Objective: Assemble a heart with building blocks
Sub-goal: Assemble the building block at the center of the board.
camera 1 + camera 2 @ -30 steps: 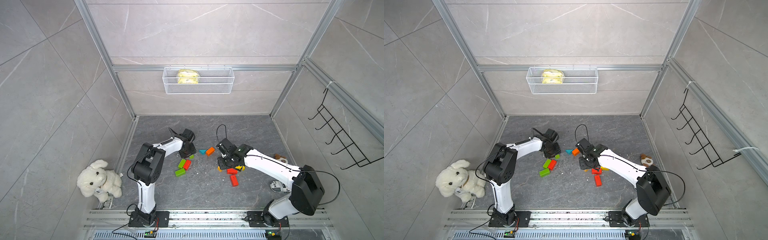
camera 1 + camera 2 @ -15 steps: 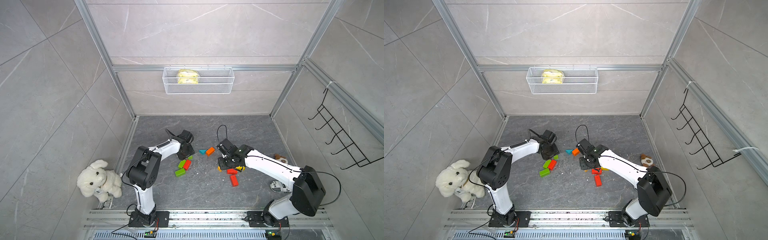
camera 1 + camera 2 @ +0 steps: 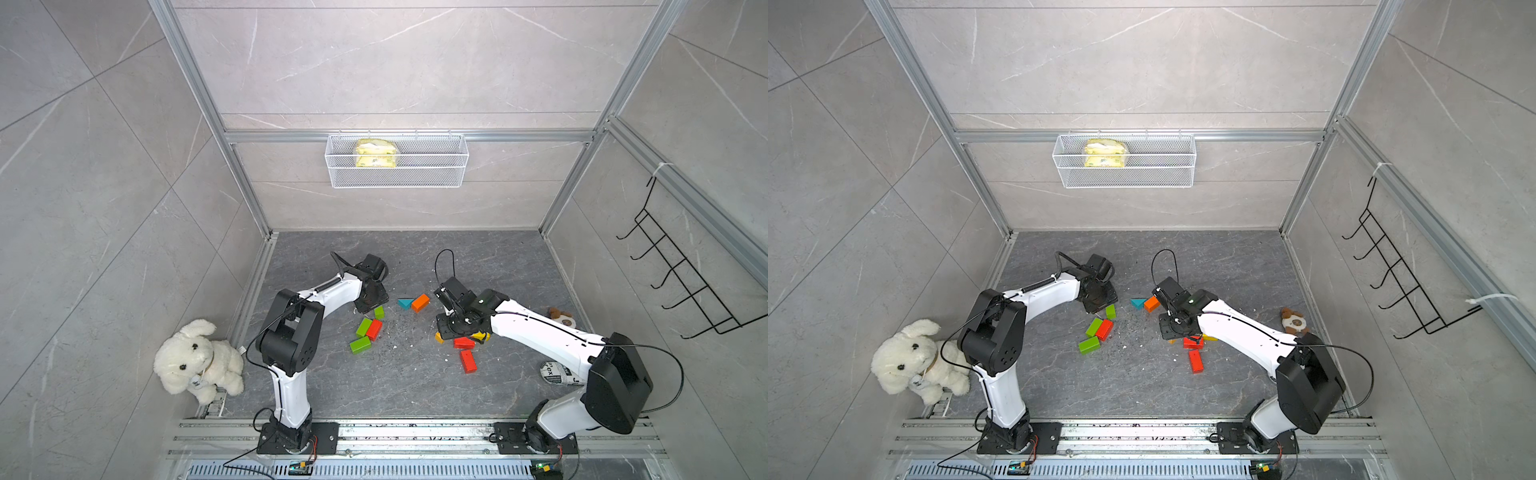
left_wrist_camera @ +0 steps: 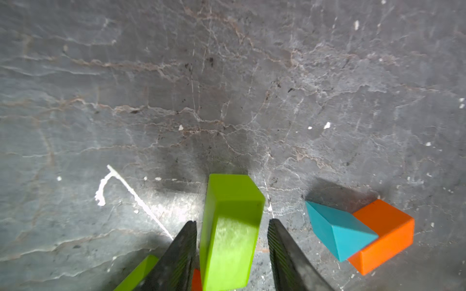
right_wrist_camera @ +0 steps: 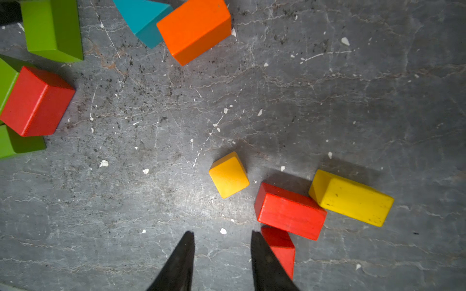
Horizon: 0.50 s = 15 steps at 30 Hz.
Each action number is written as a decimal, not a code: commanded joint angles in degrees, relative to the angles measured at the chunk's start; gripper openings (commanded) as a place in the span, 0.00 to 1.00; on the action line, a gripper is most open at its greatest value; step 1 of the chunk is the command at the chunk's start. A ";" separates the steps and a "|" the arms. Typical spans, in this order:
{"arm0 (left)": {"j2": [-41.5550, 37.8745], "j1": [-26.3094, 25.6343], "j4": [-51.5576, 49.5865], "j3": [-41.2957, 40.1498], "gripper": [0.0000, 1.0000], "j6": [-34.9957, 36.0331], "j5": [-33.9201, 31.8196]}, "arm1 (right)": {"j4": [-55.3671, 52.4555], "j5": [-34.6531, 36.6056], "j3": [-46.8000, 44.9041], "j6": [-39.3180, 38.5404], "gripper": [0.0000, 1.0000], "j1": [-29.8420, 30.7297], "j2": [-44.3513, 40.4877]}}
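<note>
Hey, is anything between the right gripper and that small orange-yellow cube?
Nothing visible: only bare floor lies between the right gripper and the cube. A red block sits off to the side; a second red block is partly behind one finger.

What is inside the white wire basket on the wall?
A yellow packet sits inside the wire basket, near one end. Nothing else shows through the mesh. Whatever might be behind or beneath the packet is covered by it.
</note>
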 commanded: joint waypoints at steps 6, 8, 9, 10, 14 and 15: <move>2.06 -1.19 1.35 1.41 0.43 -2.82 4.44 | -0.87 0.94 -0.51 0.96 0.40 0.28 -2.12; 1.88 -1.43 2.21 1.22 0.41 -4.02 4.65 | -0.87 0.74 -0.38 0.92 0.40 0.34 -2.12; 1.82 -1.57 2.64 1.17 0.40 -4.65 4.67 | -0.89 0.74 -0.33 0.90 0.39 0.35 -2.12; 1.69 -1.65 3.02 1.17 0.40 -5.18 4.67 | -0.91 0.72 -0.29 0.87 0.40 0.34 -2.12; 2.27 -1.70 4.29 2.04 0.39 -6.82 5.74 | -1.13 0.72 -0.16 0.70 0.39 0.34 -1.95; 2.69 -1.75 4.29 2.50 0.38 -7.01 6.14 | -1.08 0.83 -0.15 0.70 0.39 0.30 -1.95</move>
